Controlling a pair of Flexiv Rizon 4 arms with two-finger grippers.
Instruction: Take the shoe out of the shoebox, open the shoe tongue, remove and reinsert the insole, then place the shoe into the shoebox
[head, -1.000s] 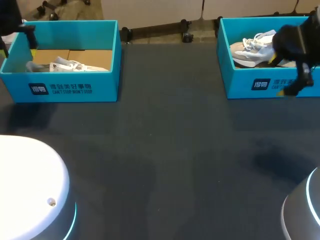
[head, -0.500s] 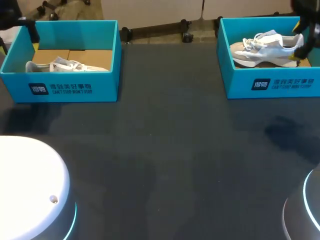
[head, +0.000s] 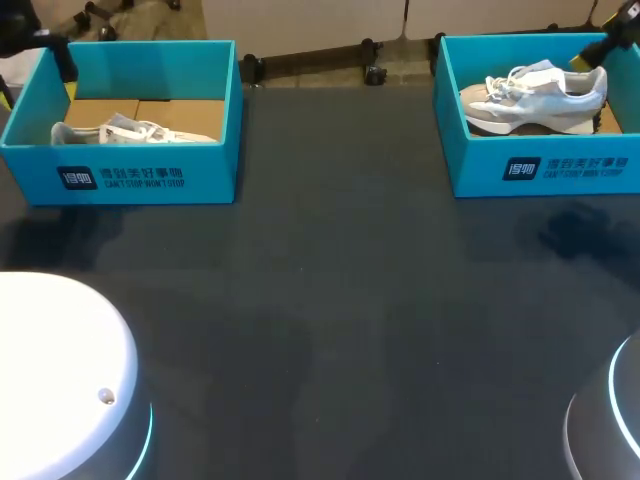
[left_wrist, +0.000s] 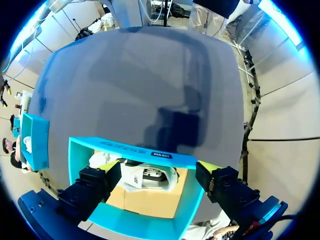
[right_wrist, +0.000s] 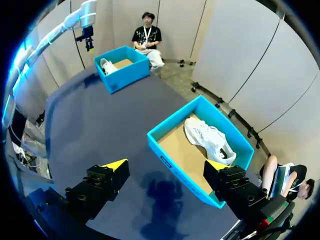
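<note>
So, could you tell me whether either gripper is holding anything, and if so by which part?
Nothing is held. The left gripper and right gripper are both open, clear of the left shoe and right shoe.

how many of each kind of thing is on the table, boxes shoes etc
teal shoeboxes: 2 (left shoebox, right shoebox)
white shoes: 2 (left shoe, right shoe), one lying in each box
total: 4
</note>
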